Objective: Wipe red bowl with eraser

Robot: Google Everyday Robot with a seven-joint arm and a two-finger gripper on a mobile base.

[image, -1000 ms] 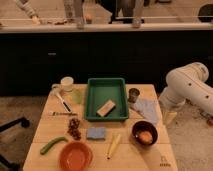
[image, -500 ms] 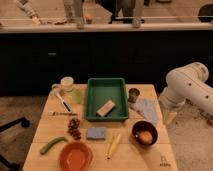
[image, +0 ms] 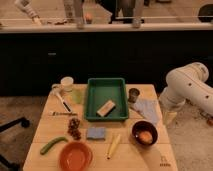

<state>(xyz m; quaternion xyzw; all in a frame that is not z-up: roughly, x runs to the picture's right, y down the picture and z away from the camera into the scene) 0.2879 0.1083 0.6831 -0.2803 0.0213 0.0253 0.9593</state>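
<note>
Nothing has moved; the claw (image: 170, 118) hangs open and empty right of the table (image: 47, 131).

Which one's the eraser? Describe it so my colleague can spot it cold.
On the wooden table, look in the green tray at its centre: the eraser is the small tan block lying alone inside. The blue sponge sits outside, in front of it; the gripper hangs by the table's right edge.

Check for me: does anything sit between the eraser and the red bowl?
Yes. The eraser lies in the green tray. The tray's front wall and the blue sponge just beyond it lie on the line to the red bowl. The gripper hangs by the table at its right edge, holding nothing.
</note>
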